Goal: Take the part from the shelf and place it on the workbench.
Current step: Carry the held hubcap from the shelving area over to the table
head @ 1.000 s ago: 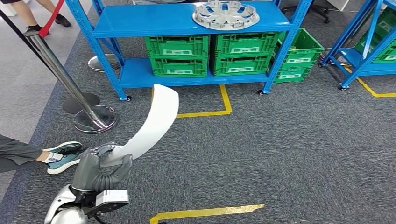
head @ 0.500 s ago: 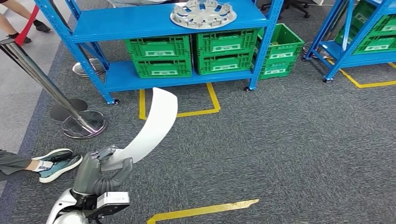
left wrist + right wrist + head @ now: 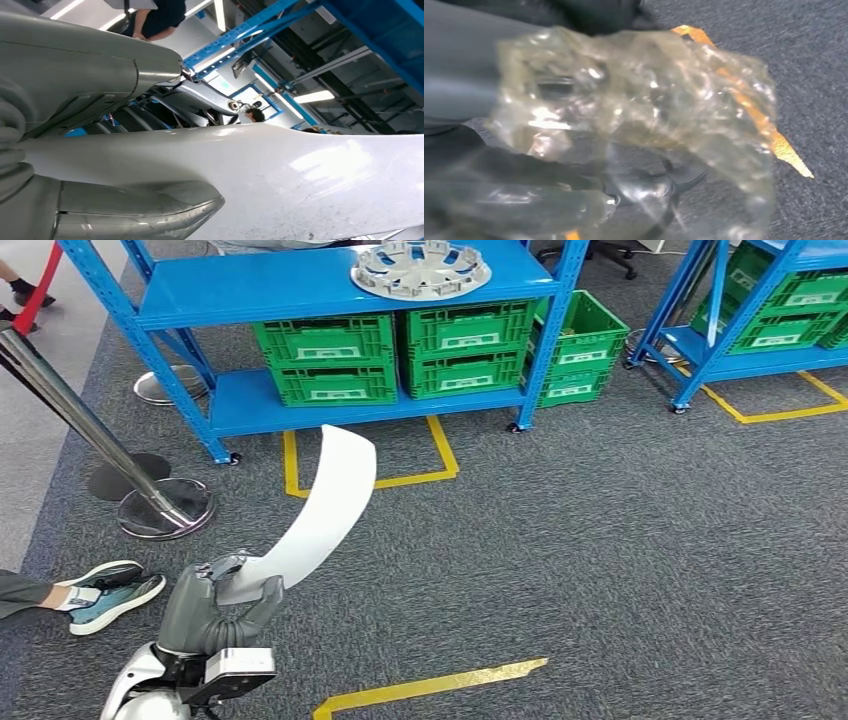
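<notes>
Gripping the white part [image 3: 325, 505], the left hand [image 3: 215, 605] stays clamped; view shifted.

Bright even light, right wrist view blurred

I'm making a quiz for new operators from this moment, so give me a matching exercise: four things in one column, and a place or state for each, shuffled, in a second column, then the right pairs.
Things
1. long curved white panel part
2. round silver wheel cover
3. green plastic crates
4. strip of yellow floor tape

Places or states
A. stacked on the lower level of the blue metal shelf
B. lying on the grey carpet near the robot
C. held at one end by the left hand
D. lying on the shelf's upper level

Pairs: 1-C, 2-D, 3-A, 4-B
</notes>
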`<state>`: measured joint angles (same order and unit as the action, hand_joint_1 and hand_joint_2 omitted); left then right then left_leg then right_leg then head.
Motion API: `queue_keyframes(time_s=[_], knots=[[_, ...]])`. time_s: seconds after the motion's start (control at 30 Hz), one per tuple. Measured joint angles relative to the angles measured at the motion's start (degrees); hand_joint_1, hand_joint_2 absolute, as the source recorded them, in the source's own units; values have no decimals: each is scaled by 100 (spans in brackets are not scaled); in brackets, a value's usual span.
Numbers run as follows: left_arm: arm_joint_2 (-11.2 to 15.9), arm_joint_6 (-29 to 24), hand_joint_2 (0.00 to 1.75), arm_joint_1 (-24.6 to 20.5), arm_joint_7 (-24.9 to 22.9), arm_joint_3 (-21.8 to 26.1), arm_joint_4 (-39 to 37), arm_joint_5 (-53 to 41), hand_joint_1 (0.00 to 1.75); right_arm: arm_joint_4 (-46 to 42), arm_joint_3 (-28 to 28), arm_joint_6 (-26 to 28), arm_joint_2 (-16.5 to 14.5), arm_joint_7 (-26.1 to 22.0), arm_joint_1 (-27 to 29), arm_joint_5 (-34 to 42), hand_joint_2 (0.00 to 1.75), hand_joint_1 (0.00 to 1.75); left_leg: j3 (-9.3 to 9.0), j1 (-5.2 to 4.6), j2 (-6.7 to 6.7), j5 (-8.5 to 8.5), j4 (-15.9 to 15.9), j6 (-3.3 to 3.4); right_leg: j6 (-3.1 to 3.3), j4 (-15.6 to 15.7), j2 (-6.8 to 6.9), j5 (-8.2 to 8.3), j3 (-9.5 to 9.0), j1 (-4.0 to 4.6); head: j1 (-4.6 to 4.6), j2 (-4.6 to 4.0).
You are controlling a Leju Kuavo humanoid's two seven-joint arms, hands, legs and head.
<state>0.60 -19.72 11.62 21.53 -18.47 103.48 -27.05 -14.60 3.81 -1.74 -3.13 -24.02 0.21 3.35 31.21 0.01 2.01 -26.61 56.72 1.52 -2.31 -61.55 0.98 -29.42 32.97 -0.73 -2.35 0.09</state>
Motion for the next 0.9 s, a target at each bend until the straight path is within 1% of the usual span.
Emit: queue_keyframes(time_s=[0.03, 0.07, 0.13, 0.17, 0.2, 0.23, 0.27, 0.3, 0.33, 0.37, 0.4, 0.43, 0.47, 0.5, 0.53, 0.57, 0.6, 0.63, 0.67, 0.7, 0.73, 0.77, 0.8, 0.83, 0.87, 0.9], knots=[[-2, 1, 175, -4, 6, 1, -1, 3, 175, 0, 4, 1, 1, 0, -17, -9, 0, 0, 7, -15, 18, -7, 20, -34, 27, 271, 40, 66, -148, 3, -5, 0], [-3, 1, 175, -8, 13, 2, -2, 5, 175, 0, 5, -1, 1, 0, -28, -18, 0, 0, 16, -31, 34, -8, 36, -69, 56, 391, 58, 70, -206, 10, -10, 0], [-9, 2, 175, -17, 23, 0, -2, 6, 175, 0, 6, -2, 0, 0, -26, -27, 0, 0, 26, -37, 70, 2, 47, -128, 134, 401, 12, 82, -202, 16, -24, 0], [-12, 2, 175, -21, 26, -1, -2, 7, 175, 0, 7, -3, -1, 0, -18, -30, 0, 0, 36, -30, 57, -25, 71, -159, 169, 402, -11, 98, -193, 13, -26, 0], [-15, 2, 175, -22, 30, -2, -2, 7, 175, 0, 8, -3, -1, 0, -14, -32, 0, 0, 72, -19, 19, -109, 165, -194, 203, 406, -33, 116, -186, 6, -33, 0], [-15, 1, 175, -23, 32, -2, -2, 8, 175, 0, 11, -2, -1, 0, -17, -32, 0, 0, 153, -7, -33, -257, 363, -227, 234, 410, -56, 135, -179, -2, -39, 0], [-14, 1, 175, -23, 34, -2, -4, 8, 175, 0, 13, -1, 0, 0, -22, -33, 0, 0, 285, 4, -87, -456, 678, -255, 255, 409, -82, 148, -164, 1, -47, 0], [-13, 1, 175, -23, 37, -3, -9, 8, 175, 0, 15, -1, 1, 0, -25, -34, 0, 0, 452, 12, -115, -659, 1073, -270, 270, 408, -111, 157, -151, 6, -48, 0], [-13, 1, 175, -21, 37, -3, -15, 9, 175, 0, 16, 0, 1, 0, -24, -37, 0, 0, 604, 16, -124, -802, 1428, -274, 280, 406, -141, 163, -139, 14, -48, 0], [-11, 3, 175, -21, 38, -4, -21, 9, 175, 0, 16, -1, 1, 0, -20, -44, 0, 0, 692, 15, -125, -845, 1641, -266, 287, 405, -174, 168, -132, 23, -49, 0], [-11, 5, 175, -21, 40, -4, -25, 10, 175, 0, 16, -1, 1, 1, -16, -53, 0, 0, 686, 12, -129, -774, 1648, -243, 291, 404, -212, 173, -130, 33, -50, 0], [-12, 9, 175, -25, 42, -4, -27, 10, 175, 0, 16, -1, 1, 1, -16, -63, 0, 0, 579, 5, -142, -609, 1434, -202, 295, 404, -249, 178, -130, 47, -51, 0], [-13, 15, 175, -31, 44, -4, -27, 10, 175, -1, 16, -1, 1, 1, -19, -71, 0, 0, 393, -13, -187, -397, 1063, -134, 297, 405, -289, 187, -131, 61, -50, 0], [-14, 21, 175, -41, 49, -4, -27, 10, 175, -1, 16, -1, -9, 2, -26, -75, 0, 0, 200, -37, -259, -238, 674, -38, 293, 402, -322, 196, -127, 75, -40, 0], [-17, 26, 175, -53, 54, -4, -27, 10, 175, -2, 17, 2, -12, 2, -34, -78, 0, 0, 47, -59, -323, -136, 350, 39, 281, 397, -356, 204, -114, 77, -34, 0], [-20, 31, 175, -64, 59, -4, -27, 10, 175, -3, 18, 2, -17, 3, -40, -83, 0, 0, -43, -81, -377, -94, 147, 100, 262, 395, -383, 216, -95, 69, -29, 0], [-23, 36, 175, -74, 63, -4, -27, 10, 175, -4, 19, 3, -22, 4, -40, -88, 0, 0, -66, -96, -394, -103, 71, 133, 234, 396, -406, 229, -74, 57, -28, 0], [-28, 40, 175, -81, 66, -4, -27, 10, 175, -5, 19, 5, -17, 6, -36, -94, 0, 0, -68, -98, -379, -86, 29, 134, 202, 407, -432, 246, -58, 47, -35, 0], [-34, 45, 175, -85, 69, -4, -27, 10, 175, -5, 19, 6, -17, 9, -27, -102, 0, 0, -81, -85, -352, -49, -22, 121, 177, 403, -425, 250, -35, 45, -38, 0], [-42, 48, 175, -89, 72, -3, -27, 10, 175, -7, 21, 10, -15, 11, -21, -108, 0, 0, -96, -66, -320, -11, -78, 111, 151, 345, -386, 200, 8, 50, -31, 0], [-53, 49, 175, -90, 75, -2, -27, 10, 175, -8, 23, 14, -14, 13, -21, -111, 0, 0, -108, -42, -282, 25, -132, 99, 127, 189, -329, 90, 92, 53, -14, 0], [-62, 51, 175, -86, 75, -1, -29, 10, 175, -8, 25, 17, -13, 15, -22, -114, 0, 0, -115, -26, -237, 48, -164, 86, 104, -90, -259, -79, 227, 44, 0, 0], [-68, 51, 175, -82, 76, 1, -32, 10, 175, -9, 28, 19, -13, 16, -22, -119, 0, 0, -107, -26, -198, 52, -167, 91, 72, -451, -203, -275, 391, 32, 14, 0], [-74, 52, 175, -76, 75, 2, -37, 10, 175, -9, 31, 20, -13, 20, -18, -122, 0, 0, -99, -26, -153, 53, -165, 92, 40, -815, -175, -431, 555, 15, 19, 0], [-77, 52, 175, -71, 75, 2, -47, 10, 175, -9, 34, 22, -13, 24, -7, -127, 0, 0, -95, -25, -111, 52, -163, 89, 7, -1060, -156, -502, 661, -2, 18, 0], [-80, 52, 175, -70, 76, 2, -57, 10, 175, -9, 38, 27, -12, 28, 6, -133, 0, 0, -93, -20, -72, 49, -159, 78, -23, -1101, -140, -465, 669, -19, 20, 0]])
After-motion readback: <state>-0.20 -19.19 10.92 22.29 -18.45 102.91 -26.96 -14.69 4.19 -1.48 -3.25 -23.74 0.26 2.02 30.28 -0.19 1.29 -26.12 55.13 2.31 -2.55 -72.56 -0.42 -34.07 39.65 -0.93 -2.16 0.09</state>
